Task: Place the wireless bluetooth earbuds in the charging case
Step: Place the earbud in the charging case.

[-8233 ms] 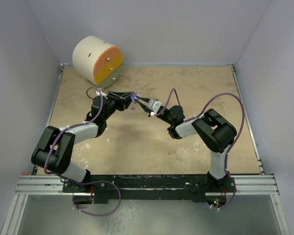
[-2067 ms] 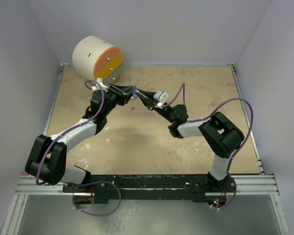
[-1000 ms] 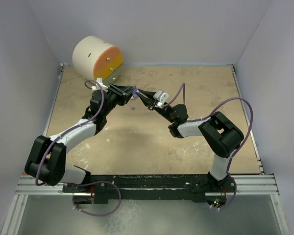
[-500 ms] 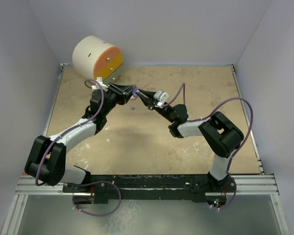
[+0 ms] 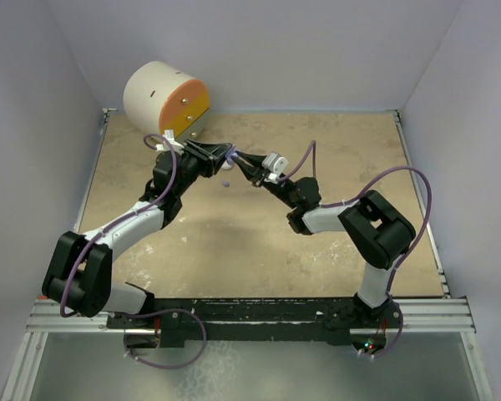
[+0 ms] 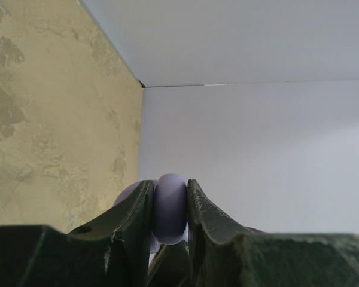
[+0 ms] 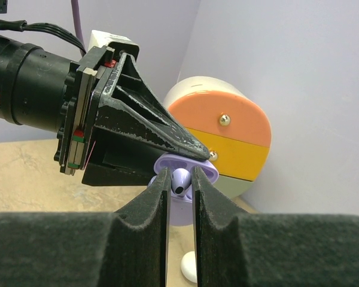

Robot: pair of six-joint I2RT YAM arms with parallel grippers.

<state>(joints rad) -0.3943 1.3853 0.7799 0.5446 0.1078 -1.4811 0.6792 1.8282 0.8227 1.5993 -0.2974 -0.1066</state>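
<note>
**A:** Most of the table [image 5: 334, 242] lies bare. A big white-and-orange drum [image 5: 165, 102] sits in the far-left corner, and both arms meet just in front of it. How far along?

**B:** Early, by my reckoning. The left gripper [image 5: 224, 155] is clenched on the lilac charging case [image 6: 170, 209] and holds it off the table. The right gripper [image 5: 237, 159] pinches one purple earbud [image 7: 180, 179], with the bud's tip at the case's open face. Touching or just short of it, I cannot tell. It does not look seated.

**A:** What's left?

**B:** Seating this one, then the others. A white piece [image 7: 188, 266] lies on the table below the grippers, but too little of it shows to name it. There is also a small purple spot [image 5: 225, 184] under them, either a bud or a shadow.

**A:** Room to move?

**B:** It is tight toward the far-left corner, with the drum near behind the left gripper and the left edge close by. Toward the right edge and the near edge it is open, so I'd pull back that way if needed.
</note>
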